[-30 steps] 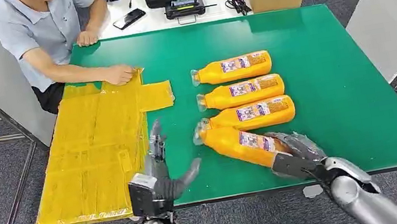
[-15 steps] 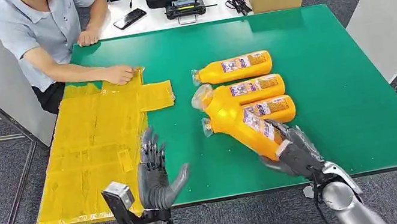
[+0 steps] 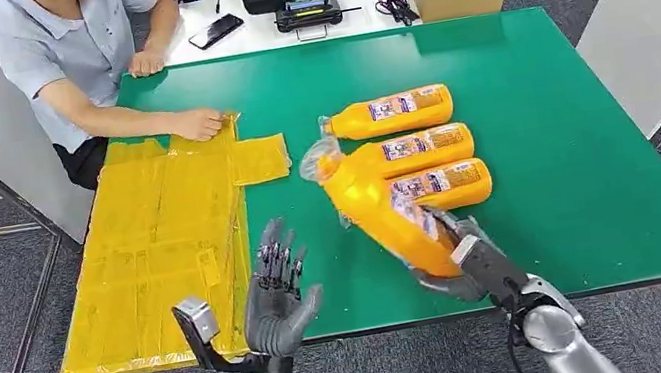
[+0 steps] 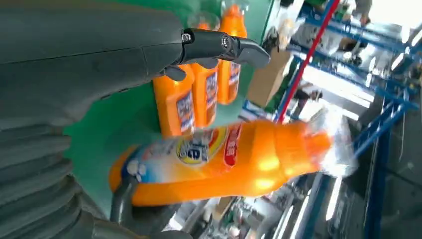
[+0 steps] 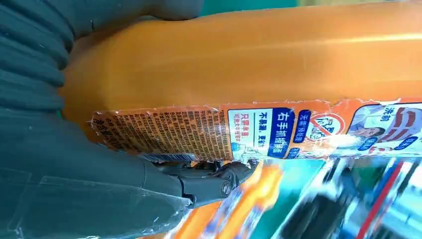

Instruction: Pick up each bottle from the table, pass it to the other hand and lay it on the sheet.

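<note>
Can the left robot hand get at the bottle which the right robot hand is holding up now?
Probably yes. The left robot hand is open, facing the lifted bottle that the right robot hand grips by its base, with nothing between them.

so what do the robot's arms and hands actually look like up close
Both arms are silver metal with rounded joint housings. The left hand and right hand are dark grey, with slim, darker segmented fingers and a thicker grey thumb. A small boxy silver module sits at the left wrist, and a thin black cable runs along the right forearm. The wrist views show grey ribbed covers.
</note>
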Tool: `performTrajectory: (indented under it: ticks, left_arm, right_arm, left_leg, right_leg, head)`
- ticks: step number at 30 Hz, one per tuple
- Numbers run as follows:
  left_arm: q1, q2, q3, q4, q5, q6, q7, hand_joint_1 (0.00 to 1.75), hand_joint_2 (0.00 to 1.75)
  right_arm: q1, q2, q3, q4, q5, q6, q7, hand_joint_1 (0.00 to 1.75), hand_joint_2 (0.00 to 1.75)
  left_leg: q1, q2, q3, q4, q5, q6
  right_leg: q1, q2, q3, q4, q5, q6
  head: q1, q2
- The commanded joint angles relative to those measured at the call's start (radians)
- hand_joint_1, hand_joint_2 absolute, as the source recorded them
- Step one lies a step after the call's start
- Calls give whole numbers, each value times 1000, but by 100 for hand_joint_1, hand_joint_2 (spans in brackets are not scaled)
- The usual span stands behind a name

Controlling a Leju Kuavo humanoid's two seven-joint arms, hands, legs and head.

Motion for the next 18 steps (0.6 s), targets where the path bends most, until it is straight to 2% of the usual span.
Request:
performTrajectory:
  ticks: [1, 2, 3, 10, 15, 18]
  left_arm:
    - [-89, 63, -88, 125, -55, -94, -15, 0, 175]
    - [-96, 59, -84, 149, -67, -119, -12, 0, 175]
    - [-105, 33, -57, 185, -127, -162, -61, 0, 175]
    - [-105, 33, -57, 185, -127, -162, -61, 0, 175]
    - [-116, 20, -28, 187, -150, -133, -67, 0, 175]
    - [-140, 11, -1, 242, -103, -190, -39, 0, 175]
  right_arm:
    - [-88, 18, 120, 123, -35, 117, -22, 175, 175]
    - [-96, 13, 136, 138, -41, 140, -26, 175, 175]
    - [-102, 8, 187, 180, -59, 167, -48, 175, 175]
    - [-102, 8, 187, 180, -59, 167, -48, 175, 175]
    - [-113, -4, 235, 192, -40, 179, -53, 175, 175]
    - [-136, -4, 272, 211, -36, 200, -69, 175, 175]
  left_leg:
    - [1, 3, 3, -1, -1, -1]
    - [1, 4, 4, -1, -1, -2]
    - [2, 3, 5, -1, -1, -2]
    - [1, 2, 3, -1, -1, -2]
    - [1, 3, 4, 0, -2, -2]
    - [1, 2, 4, 0, -1, -2]
  right_leg:
    - [1, 2, 2, -1, 0, -2]
    - [1, 3, 3, -2, 0, -2]
    - [2, 2, 5, -2, 0, -3]
    - [1, 1, 3, -1, 0, -2]
    - [1, 2, 4, -1, -1, -3]
    - [2, 2, 4, -1, 0, -3]
  head:
    - [0, 0]
    - [0, 0]
    - [0, 0]
    - [0, 0]
    - [0, 0]
    - [0, 0]
